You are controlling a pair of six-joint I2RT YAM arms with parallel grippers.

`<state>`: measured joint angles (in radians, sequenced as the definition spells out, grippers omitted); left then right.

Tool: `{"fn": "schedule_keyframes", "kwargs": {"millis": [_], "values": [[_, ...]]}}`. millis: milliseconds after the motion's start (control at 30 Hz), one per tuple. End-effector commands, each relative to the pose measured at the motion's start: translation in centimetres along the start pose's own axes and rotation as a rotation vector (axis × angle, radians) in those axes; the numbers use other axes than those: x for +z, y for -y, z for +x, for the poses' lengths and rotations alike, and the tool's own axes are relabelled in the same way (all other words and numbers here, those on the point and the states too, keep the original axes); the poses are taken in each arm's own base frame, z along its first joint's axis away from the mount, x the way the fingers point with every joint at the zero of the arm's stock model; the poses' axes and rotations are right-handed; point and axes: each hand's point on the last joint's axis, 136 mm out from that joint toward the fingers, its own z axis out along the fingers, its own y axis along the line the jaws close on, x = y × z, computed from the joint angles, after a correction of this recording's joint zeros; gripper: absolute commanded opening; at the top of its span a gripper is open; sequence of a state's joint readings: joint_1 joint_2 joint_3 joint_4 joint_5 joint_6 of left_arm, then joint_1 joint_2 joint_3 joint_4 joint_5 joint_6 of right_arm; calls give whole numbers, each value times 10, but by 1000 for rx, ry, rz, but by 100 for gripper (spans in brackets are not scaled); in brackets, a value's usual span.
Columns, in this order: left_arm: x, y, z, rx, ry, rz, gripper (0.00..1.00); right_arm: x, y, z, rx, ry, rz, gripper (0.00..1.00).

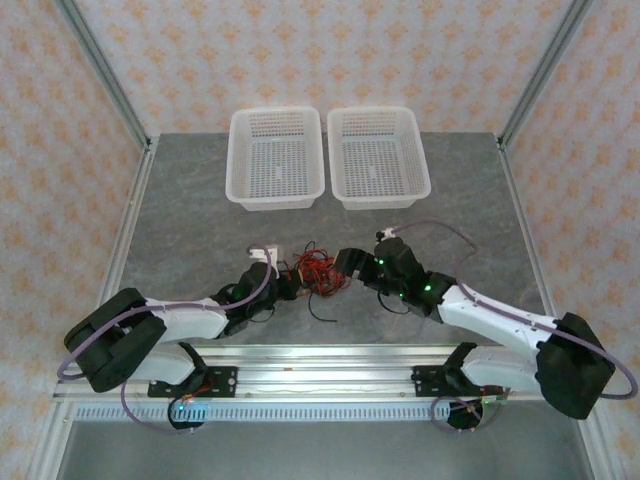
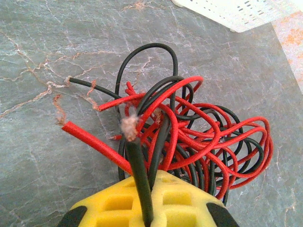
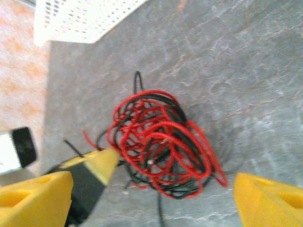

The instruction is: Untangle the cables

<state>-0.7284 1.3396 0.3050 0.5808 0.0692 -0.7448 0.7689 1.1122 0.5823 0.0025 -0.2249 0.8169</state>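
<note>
Walls [image 1: 330, 50], biggest thing you'll see: cream paper with a repeating orange floral print, framed by grey metal posts [image 1: 106, 72]. Table [image 1: 200, 200] is grey stone-look, matte, with pale veins running through it. A ribbed aluminium rail [image 1: 320, 372] runs along its near edge and carries both arm bases. Two baskets [image 1: 277, 160] sit side by side at the far side: white plastic, rectangular, with perforated floors and walls and rolled rims.

Cables [image 1: 315, 272]: one tangle of thin red and black insulated wire, near the centre of the table, between the two grippers and well apart from the baskets. The loops are smooth, glossy and crossed over each other, and one black tail trails toward the near edge.

Left gripper [image 2: 144, 194]: yellow pads fully closed, with a black wire clamped between them and a red one running in beside it, at the tangle's left side.

Right gripper [image 3: 154, 189]: you can see its yellow fingers spread wide with nothing in them, and the tangle sitting just ahead of the gap.

Cut ends [image 2: 129, 125] show frayed copper-coloured strands.
</note>
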Motion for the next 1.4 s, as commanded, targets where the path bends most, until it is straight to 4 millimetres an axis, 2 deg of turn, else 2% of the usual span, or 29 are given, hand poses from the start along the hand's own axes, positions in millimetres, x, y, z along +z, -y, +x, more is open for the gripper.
{"fn": "schedule_keyframes", "kwargs": {"millis": [0,333,733,833,933,1033,1100,1133,1267,1367], "values": [[0,0,-3,-8,27,-19,0,0,-2,4,94,-43,13,90],[-9,-3,0,-34,45,-20,0,40,22,10,182,-59,133,88],[-9,-8,7,-44,32,-21,0,95,39,36,141,-165,130,70],[-7,-9,8,-42,20,-31,0,102,38,36,98,-171,122,54],[-6,-10,10,-48,10,-41,0,104,35,34,44,-163,94,35],[-9,-11,8,-59,10,-53,0,101,30,29,-32,-129,52,8],[-12,-11,6,-55,10,-70,0,96,26,21,-101,-88,43,0],[-15,-10,2,-48,18,-75,2,92,24,15,-141,-64,41,0],[-33,0,-19,3,62,-78,32,70,11,-4,-364,34,14,0],[-48,12,-37,37,102,-61,49,55,2,-11,-537,89,-24,0]]}}
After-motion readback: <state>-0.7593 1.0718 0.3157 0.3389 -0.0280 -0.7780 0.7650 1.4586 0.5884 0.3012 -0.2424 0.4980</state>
